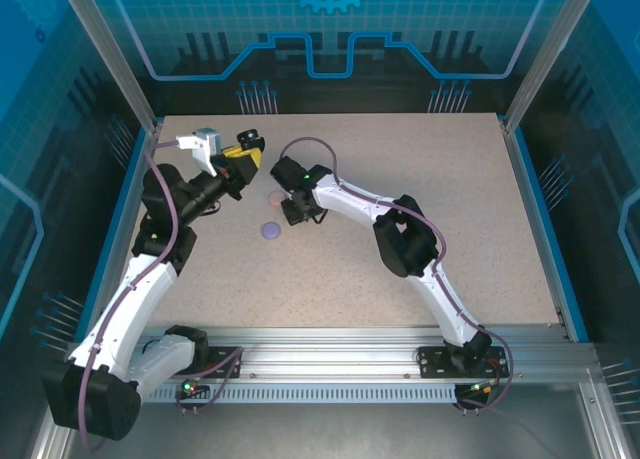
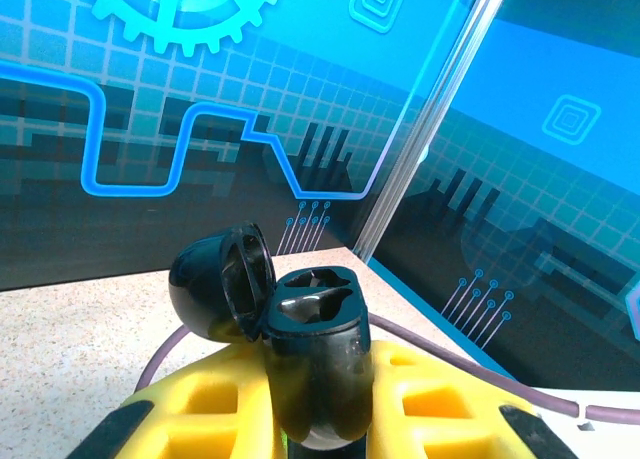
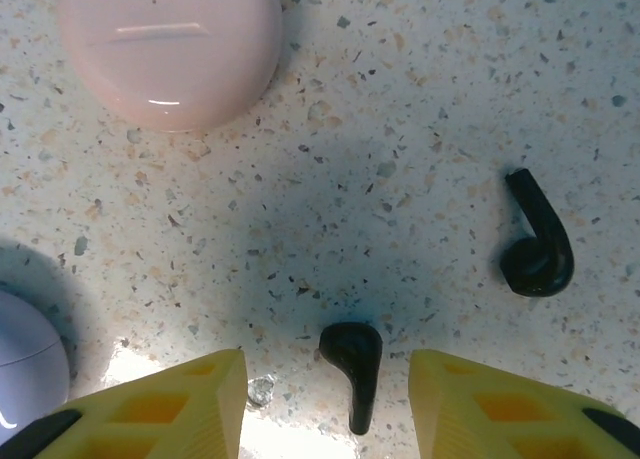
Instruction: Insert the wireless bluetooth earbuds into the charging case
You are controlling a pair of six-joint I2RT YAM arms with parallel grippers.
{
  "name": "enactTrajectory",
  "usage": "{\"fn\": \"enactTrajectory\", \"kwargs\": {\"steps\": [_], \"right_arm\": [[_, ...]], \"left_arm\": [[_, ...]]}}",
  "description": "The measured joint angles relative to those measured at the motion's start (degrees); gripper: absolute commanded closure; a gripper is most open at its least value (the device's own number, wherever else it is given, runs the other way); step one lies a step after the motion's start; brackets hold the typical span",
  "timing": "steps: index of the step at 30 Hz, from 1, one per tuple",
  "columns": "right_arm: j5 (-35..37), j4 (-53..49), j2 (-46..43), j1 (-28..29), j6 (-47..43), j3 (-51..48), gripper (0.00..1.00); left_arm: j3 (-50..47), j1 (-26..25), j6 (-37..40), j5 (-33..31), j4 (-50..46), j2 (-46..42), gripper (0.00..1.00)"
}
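Straddling a black earbud [image 3: 355, 364], the right gripper [image 3: 328, 384] stands jaws apart while the left gripper [image 2: 320, 419] clamps an open charging case [image 2: 315, 319].

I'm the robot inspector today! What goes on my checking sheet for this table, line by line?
Surface: speckled beige table, nothing spilled.
Job's things: black charging case, lid flipped open. First black earbud and second black earbud lie apart on the table. Pink case and lavender case lie nearby.
Clutter: nothing seen.
Grippers: left gripper, jaws shut on the black charging case, holding it upright. Right gripper, jaws open on either side of the first black earbud, not touching it.
Cables: purple cable passes behind the held case, clear of the earbuds.
Surroundings: blue printed walls and metal frame posts.
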Motion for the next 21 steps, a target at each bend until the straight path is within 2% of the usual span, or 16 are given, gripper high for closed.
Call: {"fn": "enactTrajectory", "kwargs": {"steps": [21], "right_arm": [[-0.15,-1.05,2.51,-0.37,0.24,1.88,0.62]], "left_arm": [[0.0,0.0,-0.04,0.0,-0.17,-0.55,1.0]]}}
